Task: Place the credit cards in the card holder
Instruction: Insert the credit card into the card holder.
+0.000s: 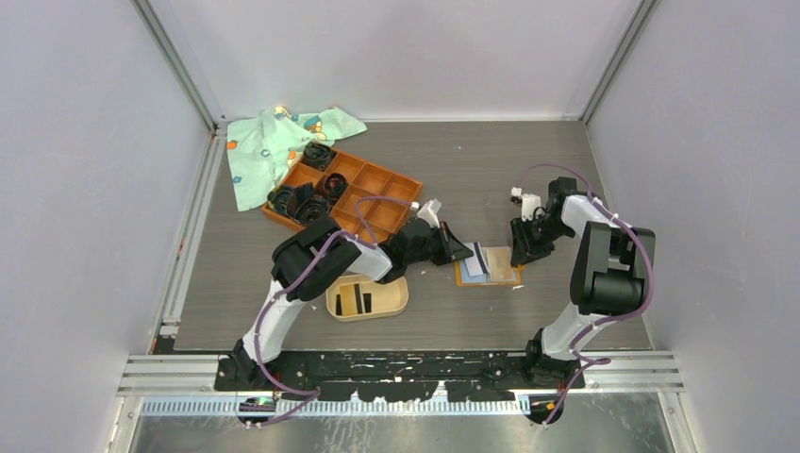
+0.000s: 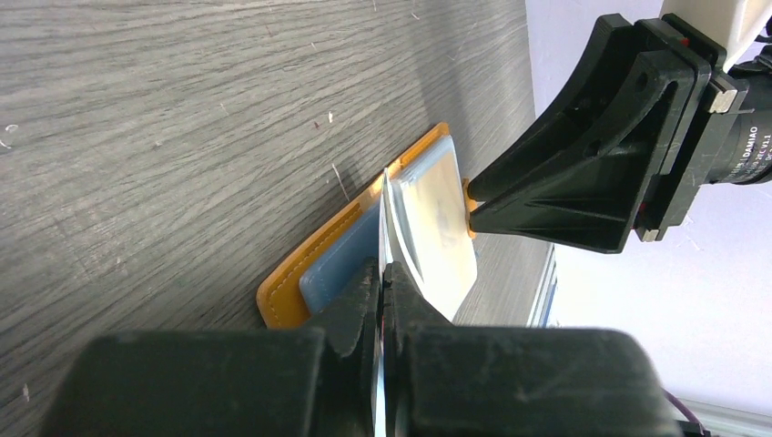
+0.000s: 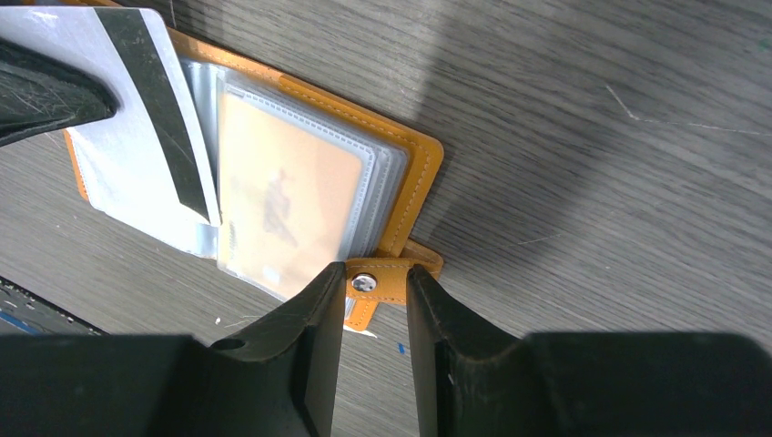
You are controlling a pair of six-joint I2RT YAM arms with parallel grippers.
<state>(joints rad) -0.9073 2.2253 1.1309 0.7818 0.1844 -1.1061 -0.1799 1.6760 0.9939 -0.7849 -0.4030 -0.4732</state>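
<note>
Top external: flat square orange snap-button wallet (image 1: 488,267) open on the grey wood-grain tabletop (image 1: 491,170), right of centre and toward the near edge. At its left side the left gripper (image 1: 469,253), at its right side the right gripper (image 1: 522,253), facing each other across it. Small beige oval card holder with a raised rim (image 1: 389,304) close to the near edge, left of centre, just beside the left arm and apart from the wallet. Inside it, three dark card-like slips (image 1: 358,301), too small to tell lying from standing. Large orange grid tray (image 1: 377,179) toward the far left corner, with black coiled bands (image 1: 316,154) in several compartments. Pale green printed cloth (image 1: 269,142) touching it at that corner.

Left wrist: left gripper (image 2: 384,273) pinched tight on a thin pale credit card with a dark stripe (image 2: 390,214). Card seen edge-on, lying nearly flat over the wallet's blue-grey inside. Cannot tell whether its lower edge sits in a sleeve or free of it.

Right wrist: right gripper (image 3: 371,278) clamped on the wallet's orange snap tab, one finger at either side of the metal stud. Same striped card (image 3: 118,155) over the wallet's left half, beside clear plastic sleeves (image 3: 291,191) holding a pale orange card.
</note>
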